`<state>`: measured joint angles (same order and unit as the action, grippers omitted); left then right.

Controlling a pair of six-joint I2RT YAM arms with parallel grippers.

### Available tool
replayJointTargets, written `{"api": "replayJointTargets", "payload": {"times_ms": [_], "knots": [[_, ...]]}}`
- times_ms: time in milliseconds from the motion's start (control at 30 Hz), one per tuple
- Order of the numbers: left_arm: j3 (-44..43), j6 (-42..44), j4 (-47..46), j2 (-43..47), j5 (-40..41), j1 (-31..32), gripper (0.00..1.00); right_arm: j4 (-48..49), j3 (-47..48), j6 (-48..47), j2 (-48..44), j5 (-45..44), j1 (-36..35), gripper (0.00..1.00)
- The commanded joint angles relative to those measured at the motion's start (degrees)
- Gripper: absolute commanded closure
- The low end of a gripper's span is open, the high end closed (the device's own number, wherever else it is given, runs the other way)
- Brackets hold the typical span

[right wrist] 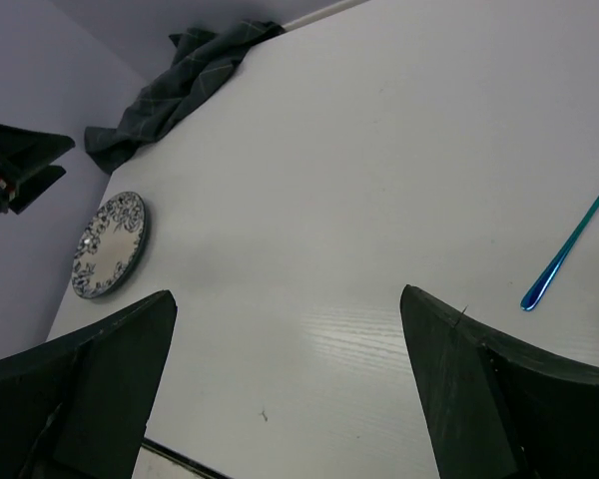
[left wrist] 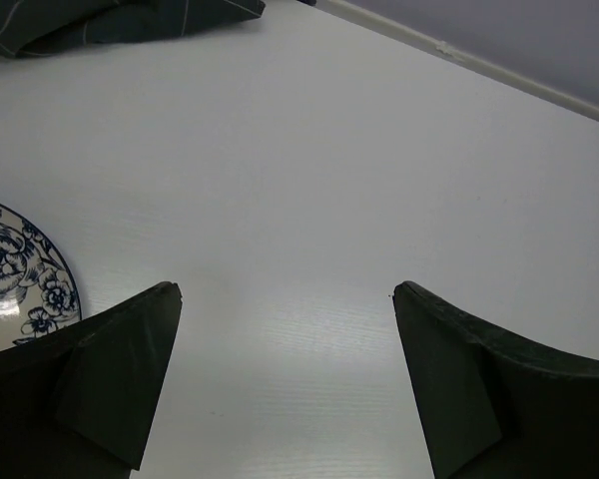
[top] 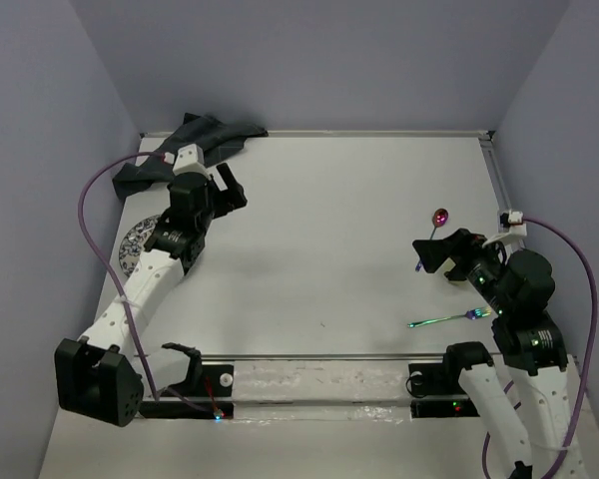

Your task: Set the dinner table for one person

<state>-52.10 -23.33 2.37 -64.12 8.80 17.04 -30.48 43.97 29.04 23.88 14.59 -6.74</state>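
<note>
The dinner table [top: 329,220] is a large white tabletop. A blue-and-white floral plate [top: 135,244] lies at its left edge, partly under my left arm; it also shows in the left wrist view [left wrist: 15,274] and in the right wrist view [right wrist: 108,244]. An iridescent spoon [top: 436,225] and fork [top: 449,318] lie at the right. My left gripper [top: 234,188] is open and empty above bare table, right of the plate. My right gripper [top: 422,255] is open and empty, beside the spoon's handle [right wrist: 569,244].
A crumpled dark navy checked cloth [top: 195,140] lies at the far left corner, also in the left wrist view [left wrist: 100,20] and the right wrist view [right wrist: 170,85]. Grey walls close the table on three sides. A rail [top: 309,357] runs along the near edge.
</note>
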Motion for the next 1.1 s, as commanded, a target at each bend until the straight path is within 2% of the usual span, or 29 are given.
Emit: {"api": "replayJointTargets", "payload": {"times_ms": [0, 300, 333, 367, 400, 467, 500, 567, 767, 900, 1067], "knots": [[-4.41, -1.45, -5.71, -3.2, -1.41, -4.37, 0.01, 2.53, -0.72, -1.26, -0.85, 4.22, 0.33, 0.0], [-11.62, -4.62, -9.57, -15.67, -8.36, -18.95, 0.01, 2.88, -2.3, 0.15, -1.91, 4.75, 0.33, 0.02], [-12.58, -4.62, -9.58, -18.56, -7.84, -19.93, 0.01, 2.88, -2.22, -0.21, -1.56, 4.75, 0.33, 0.16], [-14.68, -4.44, -9.49, -19.98, -7.05, -21.33, 0.01, 2.88, -1.96, -0.82, -1.21, 5.27, 0.33, 0.24], [-15.66, -4.35, -9.49, -21.39, -6.34, -22.04, 0.01, 2.88, -1.69, -1.0, -0.51, 5.8, 0.33, 0.26], [-17.94, -4.18, -9.84, -25.52, -5.46, -23.19, 0.08, 2.88, -1.34, -1.26, -0.06, 6.94, 0.33, 0.26], [-18.65, -3.83, -9.84, -26.92, -4.24, -23.89, 0.22, 2.79, -1.25, -1.61, 0.2, 6.94, 0.33, 0.25], [-20.76, -4.0, -9.84, -30.53, -2.56, -24.85, 0.36, 2.53, -1.43, -2.23, 0.29, 6.59, 0.33, 0.25], [-26.9, -6.46, -9.31, -39.76, 1.92, -27.05, 0.32, 2.53, -1.78, -0.65, 2.05, 10.1, 0.33, 0.24], [-30.25, -6.73, -10.02, -44.24, 3.06, -28.02, 0.28, 4.1, -3.18, -0.65, 2.58, 10.11, 0.33, 0.17], [-40.59, -6.47, -5.38, -53.71, 3.68, -28.46, 0.22, 5.43, -3.1, -0.47, 4.77, 11.16, 0.33, 0.16]]}}
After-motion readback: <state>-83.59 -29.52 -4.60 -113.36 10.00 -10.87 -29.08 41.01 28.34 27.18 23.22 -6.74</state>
